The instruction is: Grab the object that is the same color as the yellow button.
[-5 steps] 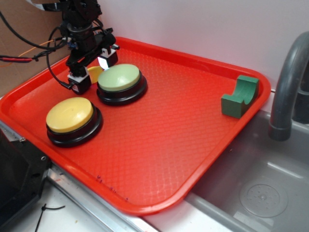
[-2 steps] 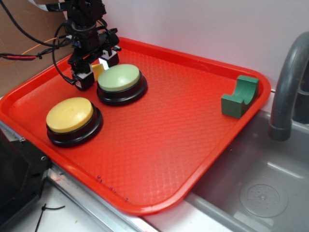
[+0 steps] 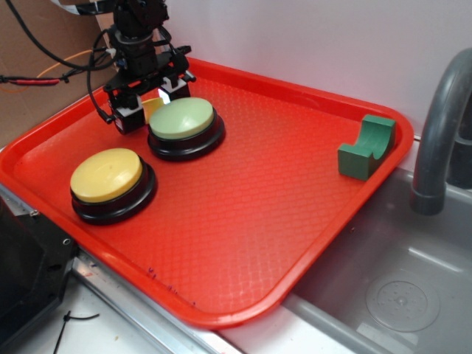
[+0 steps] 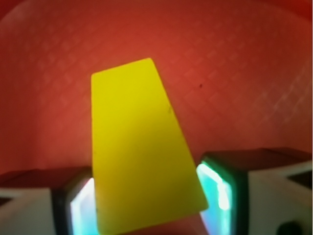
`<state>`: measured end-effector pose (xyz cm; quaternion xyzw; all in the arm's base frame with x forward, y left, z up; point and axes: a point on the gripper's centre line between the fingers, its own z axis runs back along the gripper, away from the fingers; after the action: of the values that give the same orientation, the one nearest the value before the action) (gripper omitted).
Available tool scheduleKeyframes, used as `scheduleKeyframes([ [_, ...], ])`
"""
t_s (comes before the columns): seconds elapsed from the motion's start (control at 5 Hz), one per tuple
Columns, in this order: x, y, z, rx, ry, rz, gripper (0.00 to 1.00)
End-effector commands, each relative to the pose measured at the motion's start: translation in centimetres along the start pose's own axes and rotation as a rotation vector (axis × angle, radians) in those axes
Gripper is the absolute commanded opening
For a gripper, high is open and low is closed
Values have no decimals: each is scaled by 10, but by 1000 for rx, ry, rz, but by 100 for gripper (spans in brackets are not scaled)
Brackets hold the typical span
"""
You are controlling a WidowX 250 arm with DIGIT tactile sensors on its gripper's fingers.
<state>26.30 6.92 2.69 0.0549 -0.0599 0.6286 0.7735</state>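
A: Trouble could still come. The small smooth yellow wedge block [image 4: 142, 152] sits between the black robot fingers [image 3: 153, 103], at the far left of the red plastic tray [image 3: 243, 221], just beside the pale green round button [image 3: 183, 118].

B: Do they hold it?

A: They are closed on its sides. But it is tilted and slippery, so it may slide out. The big yellow round button [image 3: 107, 174] waits nearer.

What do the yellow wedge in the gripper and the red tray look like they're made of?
Yellow wedge: probably painted wood or hard plastic. Its face is flat, smooth and matte, evenly coloured with crisp edges and no visible grain, so the look leaves it open.
Red tray: moulded plastic, going by its raised rounded rim, slight sheen and fine diamond texture across the floor.
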Motion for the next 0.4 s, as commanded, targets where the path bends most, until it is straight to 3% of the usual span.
scheduleKeyframes([
  [0.0,-6,-3,87,-67,55,-428,0],
  [0.2,-38,7,137,-202,110,-665,0],
])
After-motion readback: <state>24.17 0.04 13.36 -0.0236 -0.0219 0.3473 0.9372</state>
